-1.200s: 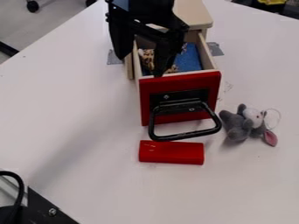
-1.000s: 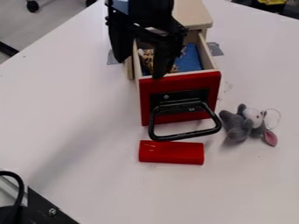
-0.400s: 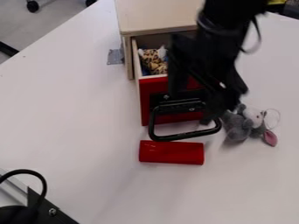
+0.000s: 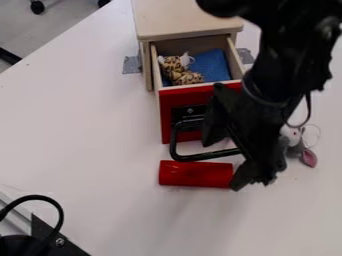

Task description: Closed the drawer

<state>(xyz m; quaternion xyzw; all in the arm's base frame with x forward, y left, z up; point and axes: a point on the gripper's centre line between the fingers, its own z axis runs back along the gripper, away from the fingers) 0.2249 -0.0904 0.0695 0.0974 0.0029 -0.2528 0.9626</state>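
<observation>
The gripper (image 4: 224,164) is at the right part of the drawer front, its fingers spread open, one tip by the handle and the other by the right end of a red block. Behind it, the drawer (image 4: 175,99) stands pulled out of the wooden cabinet (image 4: 180,21), its red front partly covered by the gripper. A black loop handle (image 4: 200,156) sticks out from that front. Inside the drawer lie a leopard-print plush (image 4: 179,71) and a blue cloth (image 4: 210,65).
The red block (image 4: 194,174) lies on the white table (image 4: 87,130) just in front of the handle. A grey plush (image 4: 308,157) with a pink ear is to the right, partly behind the gripper. Black hardware with a cable (image 4: 59,212) occupies the lower left corner.
From above the open drawer, the arm has swung right and toward the camera, down to the drawer front's right side. Drawer and red block look unmoved; the lower-left cable has shifted right.
</observation>
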